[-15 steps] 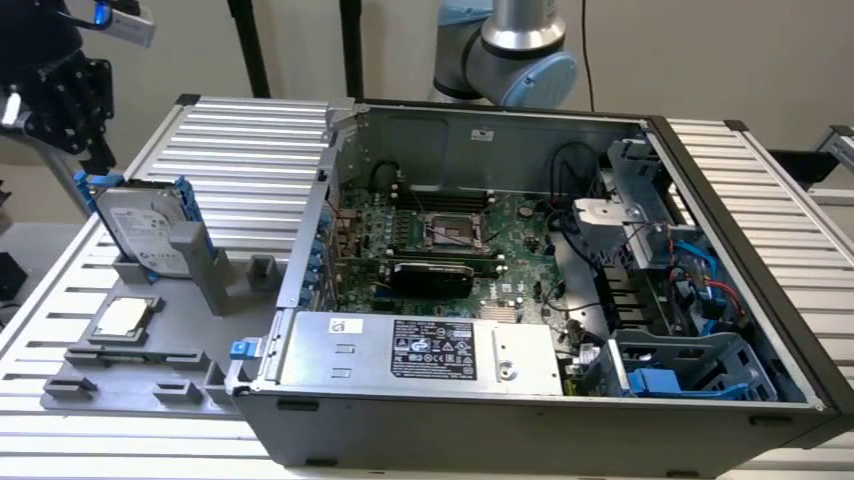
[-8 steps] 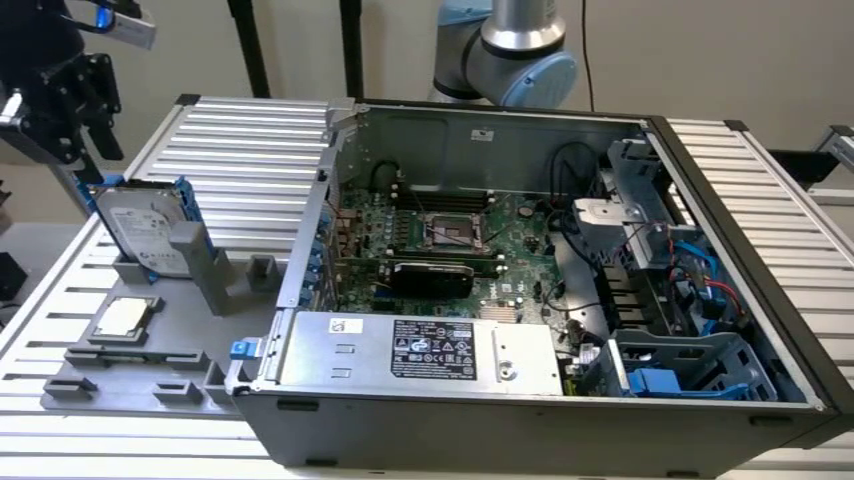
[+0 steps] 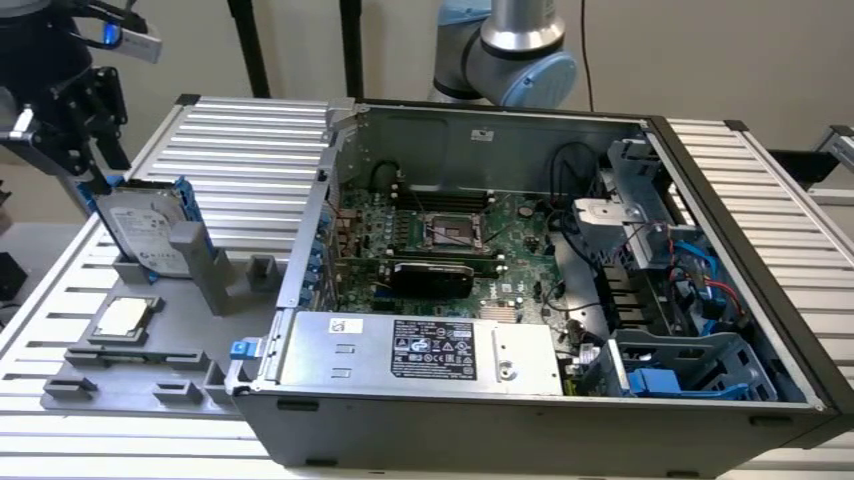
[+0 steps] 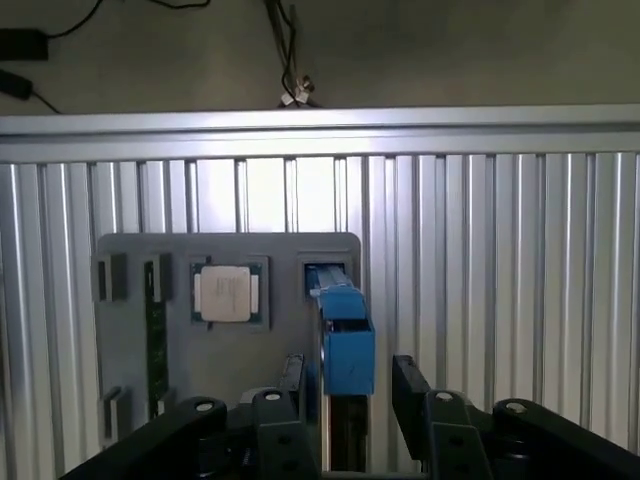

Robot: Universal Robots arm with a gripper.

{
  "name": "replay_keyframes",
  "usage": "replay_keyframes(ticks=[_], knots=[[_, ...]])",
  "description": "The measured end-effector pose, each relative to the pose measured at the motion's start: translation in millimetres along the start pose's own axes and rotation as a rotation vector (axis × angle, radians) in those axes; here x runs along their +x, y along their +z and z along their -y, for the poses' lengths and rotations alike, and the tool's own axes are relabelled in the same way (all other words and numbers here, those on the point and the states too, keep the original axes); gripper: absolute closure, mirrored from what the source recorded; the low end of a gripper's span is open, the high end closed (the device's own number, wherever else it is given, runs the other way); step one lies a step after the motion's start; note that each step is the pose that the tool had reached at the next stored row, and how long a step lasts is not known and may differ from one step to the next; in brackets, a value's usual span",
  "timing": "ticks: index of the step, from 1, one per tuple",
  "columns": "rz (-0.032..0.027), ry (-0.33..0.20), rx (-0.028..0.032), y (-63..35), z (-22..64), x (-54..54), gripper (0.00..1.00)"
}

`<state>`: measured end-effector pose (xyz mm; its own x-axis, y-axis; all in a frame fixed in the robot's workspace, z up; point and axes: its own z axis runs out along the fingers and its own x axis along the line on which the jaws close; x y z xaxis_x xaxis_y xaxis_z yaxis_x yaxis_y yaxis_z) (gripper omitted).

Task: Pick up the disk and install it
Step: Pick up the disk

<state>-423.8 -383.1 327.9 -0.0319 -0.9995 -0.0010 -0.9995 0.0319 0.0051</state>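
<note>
The disk (image 3: 143, 228) stands on edge in a slot of the grey fixture plate (image 3: 134, 372) at the exterior view's left; it is silver with a white label and a blue carrier bracket. My black gripper (image 3: 96, 183) hangs right over its upper edge. In the wrist view I look down on the disk's blue edge (image 4: 346, 345), which lies between my two fingers (image 4: 407, 385). The jaws are open, with a small gap on each side of the disk.
A small square silver chip (image 3: 123, 317) (image 4: 228, 295) lies in a recess of the fixture plate (image 4: 130, 260). The open computer case (image 3: 441, 425) stands at the exterior view's right, with a blue drive cage (image 3: 707, 365) in its near corner. Ribbed aluminium table (image 3: 254, 125) underneath.
</note>
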Motion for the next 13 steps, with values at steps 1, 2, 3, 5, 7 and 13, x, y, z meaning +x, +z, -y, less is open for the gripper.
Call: replay_keyframes(ticks=[1,2,3,5,7,13], knots=[[0.0,0.0,0.0008,1.6,-0.1,0.0,0.0],[0.0,0.0,0.0013,3.3,-0.2,0.0,0.0],[0.0,0.0,0.0016,5.2,-0.3,0.0,0.0],[-0.0001,0.0,0.0018,8.7,-0.8,0.0,0.0],[0.0,0.0,0.002,12.5,-1.7,0.0,0.0],[0.0,0.0,0.0019,23.3,-3.8,0.1,0.0]])
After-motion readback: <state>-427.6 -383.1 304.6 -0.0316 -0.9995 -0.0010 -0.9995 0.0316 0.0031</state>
